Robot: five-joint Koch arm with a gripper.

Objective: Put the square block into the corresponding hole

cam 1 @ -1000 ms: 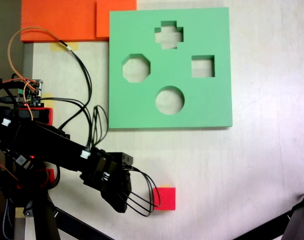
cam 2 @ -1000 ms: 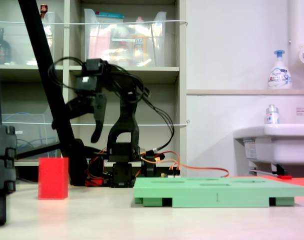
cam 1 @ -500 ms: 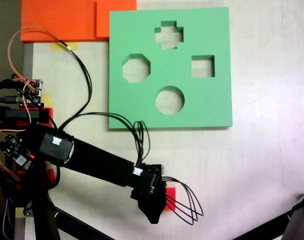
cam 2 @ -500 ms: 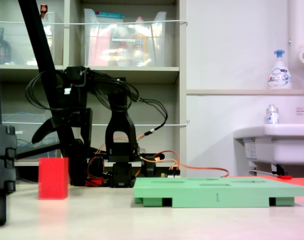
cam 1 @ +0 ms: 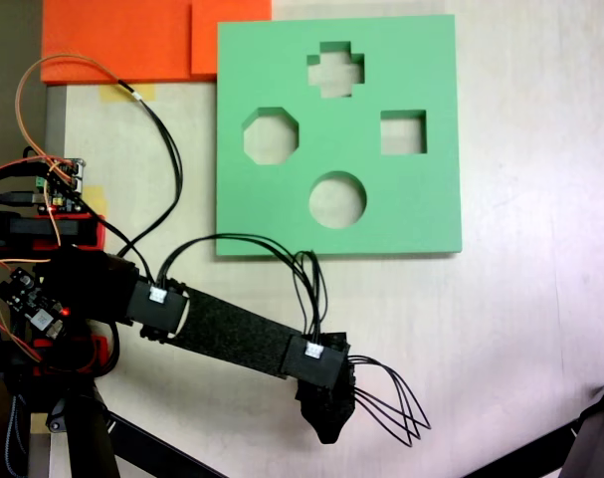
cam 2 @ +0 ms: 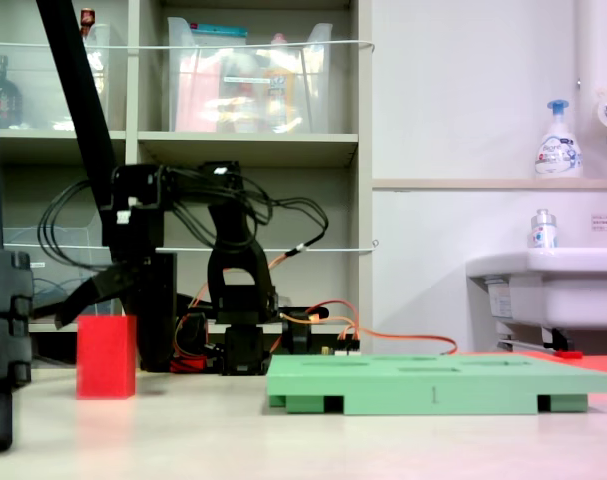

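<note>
The square block [cam 2: 106,356], a red cube, stands on the table left of the green foam board [cam 2: 433,385]. My gripper [cam 2: 101,310] hangs open just above the cube, one finger [cam 2: 83,298] slanting out to the left. In a fixed view from above, my gripper [cam 1: 328,423] covers the cube, so the cube is hidden there. The corresponding hole [cam 1: 403,132], a square cut-out, lies at the right of the green board [cam 1: 421,209], far from the gripper.
The board also has a cross [cam 1: 335,69], an octagon [cam 1: 271,136] and a round cut-out [cam 1: 337,199]. Orange foam [cam 1: 122,40] lies at the top left. Cables and electronics [cam 1: 53,189] crowd the left edge. A black stand leg [cam 1: 580,448] crosses the bottom right corner.
The arm has stretched out to the right in the view from above, and the gripper has come down over the red cube, hiding it there. Cube and board have not moved.
</note>
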